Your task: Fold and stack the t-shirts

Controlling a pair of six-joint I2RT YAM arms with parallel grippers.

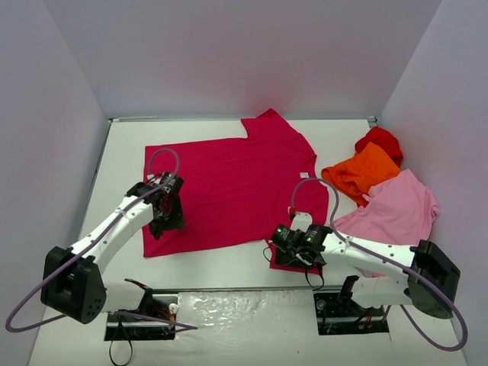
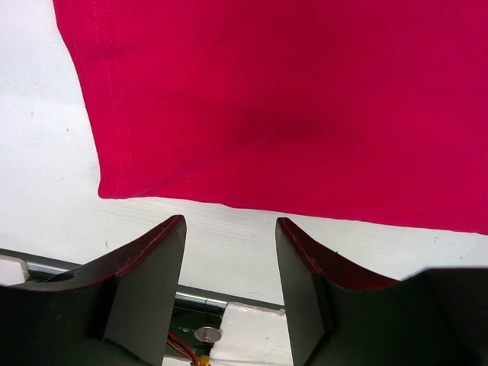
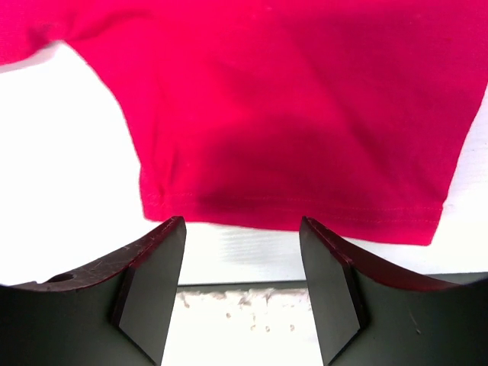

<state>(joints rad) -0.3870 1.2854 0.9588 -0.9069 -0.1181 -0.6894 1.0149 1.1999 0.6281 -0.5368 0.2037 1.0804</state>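
The left tool (image 2: pixel 229 223) and right tool (image 3: pixel 242 221) are hanging spread, empty; they should be grabbing the near edge of the raspberry-red shirt (image 1: pixel 229 191) together.

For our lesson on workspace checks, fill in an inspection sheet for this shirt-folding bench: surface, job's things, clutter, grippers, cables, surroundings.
Surface: white table, shirts lying on it.
Job's things: raspberry-red t-shirt spread flat; orange shirt, bright red shirt and pale pink shirt heaped at the right.
Clutter: nothing seen.
Grippers: left gripper open, empty, at the spread shirt's near corner; right gripper open, empty, at its near sleeve.
Cables: purple cable loops on both arms.
Surroundings: plain pale walls on three sides.
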